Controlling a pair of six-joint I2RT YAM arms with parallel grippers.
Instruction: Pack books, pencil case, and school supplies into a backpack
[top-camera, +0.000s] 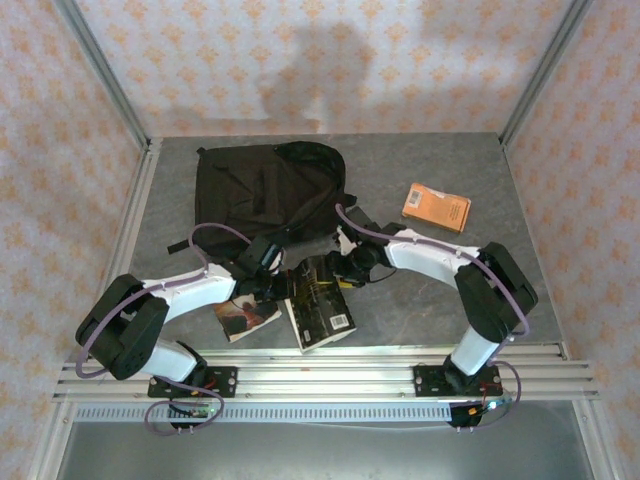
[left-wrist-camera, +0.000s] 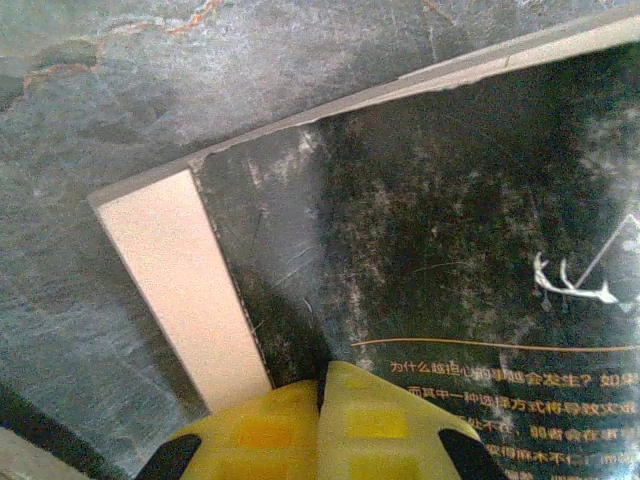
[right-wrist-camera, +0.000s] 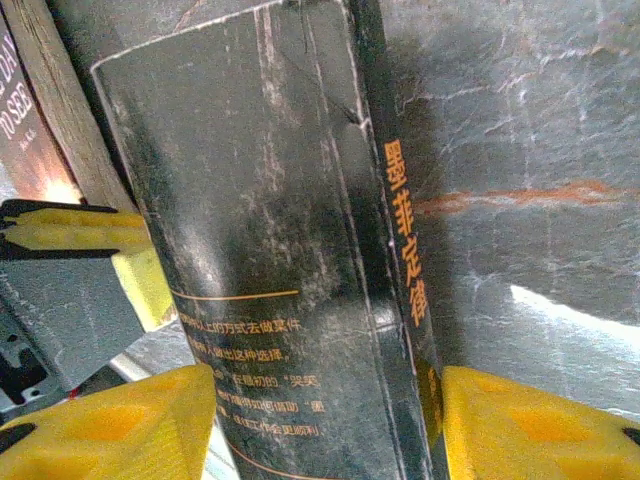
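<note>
- Plainly early in the packing: all three books lie out on the desk (top-camera: 420, 160), none of them in the backpack (top-camera: 262, 190).
- Backpack slumps flat at the far middle of the desk, just beyond both sets of jaws. Whether its zip is open cannot be told from above.
- Black book (top-camera: 320, 305) lies at the near middle, its far end just short of the backpack. It looks to be the item in hand.
- Left jaws are pressed together, the yellow fingertips (left-wrist-camera: 380, 420) meeting over the black book's cover near a corner, with nothing between them.
- Right jaws stand apart, one yellow pad (right-wrist-camera: 540, 420) on either side of the same book's end, with the orange spine lettering running up between them. Whether they pinch the book or merely straddle it cannot be told.
- Red book (top-camera: 245, 318) rests just left of the black one, at the near left, untouched.
- Orange book (top-camera: 437, 207) sits alone at the far right, well apart from the backpack and from both jaws.
- Pencil case and supplies: whether any are already inside the backpack cannot be judged.
- Left to do, on this reading: get the black book into the backpack, then the red, then the orange. The backpack's mouth likely has to be open first.
</note>
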